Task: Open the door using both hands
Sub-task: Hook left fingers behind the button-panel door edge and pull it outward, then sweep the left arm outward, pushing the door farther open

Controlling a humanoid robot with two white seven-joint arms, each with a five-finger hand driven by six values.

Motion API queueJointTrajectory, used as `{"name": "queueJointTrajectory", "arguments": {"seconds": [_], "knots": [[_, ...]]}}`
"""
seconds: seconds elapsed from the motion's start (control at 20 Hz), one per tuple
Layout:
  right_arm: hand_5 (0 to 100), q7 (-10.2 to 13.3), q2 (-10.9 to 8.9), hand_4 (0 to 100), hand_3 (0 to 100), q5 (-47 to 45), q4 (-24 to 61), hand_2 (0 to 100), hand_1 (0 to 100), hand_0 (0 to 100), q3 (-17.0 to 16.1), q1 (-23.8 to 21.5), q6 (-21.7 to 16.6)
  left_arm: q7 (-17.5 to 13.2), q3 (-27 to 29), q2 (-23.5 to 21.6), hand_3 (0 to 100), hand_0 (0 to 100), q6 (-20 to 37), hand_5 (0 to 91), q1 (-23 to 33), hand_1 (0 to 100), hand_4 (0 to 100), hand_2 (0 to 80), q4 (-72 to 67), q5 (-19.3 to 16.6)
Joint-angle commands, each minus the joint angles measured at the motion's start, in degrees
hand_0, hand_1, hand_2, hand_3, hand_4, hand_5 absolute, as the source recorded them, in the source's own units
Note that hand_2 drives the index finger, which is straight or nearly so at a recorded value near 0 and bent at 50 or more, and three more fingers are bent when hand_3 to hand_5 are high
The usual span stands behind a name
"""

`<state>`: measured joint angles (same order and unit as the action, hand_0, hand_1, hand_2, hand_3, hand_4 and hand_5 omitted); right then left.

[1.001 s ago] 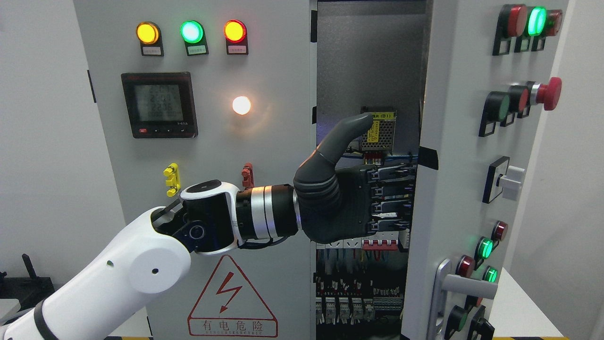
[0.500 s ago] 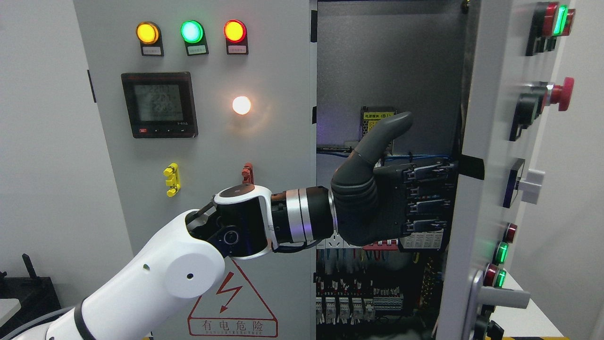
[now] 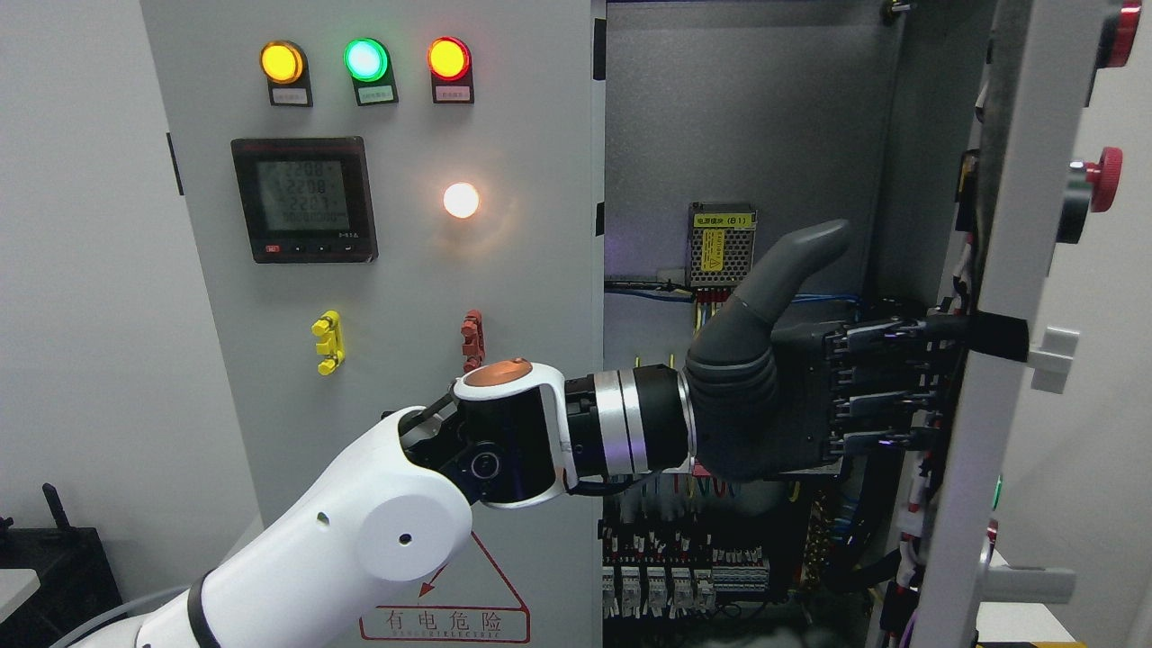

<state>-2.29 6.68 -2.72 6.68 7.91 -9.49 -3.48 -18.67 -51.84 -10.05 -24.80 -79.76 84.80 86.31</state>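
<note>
- Far left: grey wall, with dark gear low at the picture's edge.
- Left cabinet panel, closed: 3 lamps along the top, amber, green and red.
- Below them a black meter with a lit display, and 1 glowing white lamp to its right.
- Lower on the panel a yellow clip, a red clip, and a red-edged warning triangle at the bottom.
- White left arm rising from the lower left, crossing in front of that panel.
- Open cabinet interior at centre: yellow-labelled power supply, wiring and rows of breakers beneath.
- Left hand inside the opening, thumb up, fingers stretched flat side by side and pressed against the inner face of the door, holding nothing.
- Door at the right, swung wide and seen nearly edge-on.
- On its outer face a red mushroom button, a white knob and a grey lever handle.
</note>
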Motion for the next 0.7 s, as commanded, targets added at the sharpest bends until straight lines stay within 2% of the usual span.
{"name": "queueJointTrajectory", "arguments": {"seconds": [0.0,0.45,0.65], "knots": [[0,0.0,0.0,0,0,0.0,0.0,0,0,0,0.0,0.0,-0.04,1.44,-0.27,4.16,0,0,0.19,0.0,-0.05,0,4,0.0,1.68,-0.09],[0,0.0,0.0,0,0,0.0,0.0,0,0,0,0.0,0.0,-0.04,1.53,-1.24,6.71,0,0,1.33,0.0,-0.22,0,4,0.0,1.68,-2.28],[0,0.0,0.0,0,0,0.0,0.0,0,0,0,0.0,0.0,-0.04,2.5,-3.34,8.56,0,0,3.52,0.0,-0.31,0,4,0.0,1.6,-4.92]]}}
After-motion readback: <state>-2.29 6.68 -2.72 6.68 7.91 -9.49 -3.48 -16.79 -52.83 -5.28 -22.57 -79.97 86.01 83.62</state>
